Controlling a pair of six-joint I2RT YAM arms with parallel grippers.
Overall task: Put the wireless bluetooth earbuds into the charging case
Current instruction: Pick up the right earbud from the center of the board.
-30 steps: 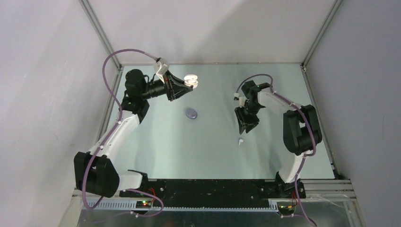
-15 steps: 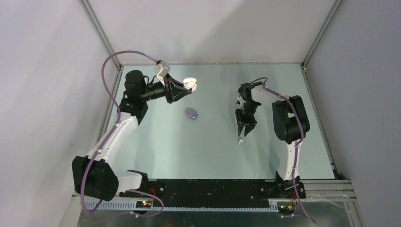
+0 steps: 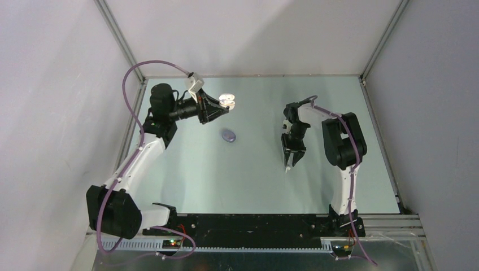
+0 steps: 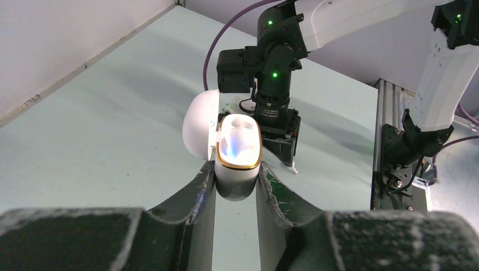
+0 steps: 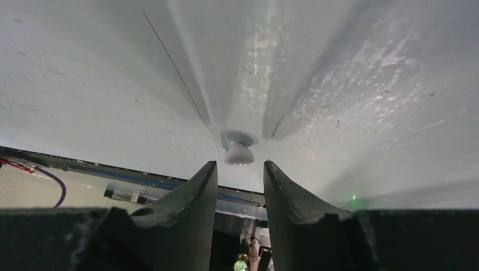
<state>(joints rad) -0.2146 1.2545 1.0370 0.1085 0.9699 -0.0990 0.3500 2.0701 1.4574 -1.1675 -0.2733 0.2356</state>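
My left gripper (image 4: 237, 176) is shut on a white charging case (image 4: 239, 151) with a gold rim. Its lid stands open and the wells face the camera. In the top view the case (image 3: 228, 100) is held above the table's far left, in my left gripper (image 3: 224, 105). My right gripper (image 3: 290, 164) points steeply down at the table. A white earbud (image 5: 238, 153) lies on the surface just beyond its fingertips (image 5: 210, 169). The right gripper (image 5: 239, 165) is open with nothing between its fingers. The same earbud (image 3: 287, 169) shows as a small white speck in the top view.
A closed purple case (image 3: 229, 135) lies on the pale green table (image 3: 248, 180) between the two arms. Grey walls and metal frame rails enclose the table. The right arm (image 4: 271, 68) shows behind the held case in the left wrist view.
The right arm has swung round and lowered its gripper over the white earbud, its fingertips now right at it. The left gripper has barely shifted with the case.
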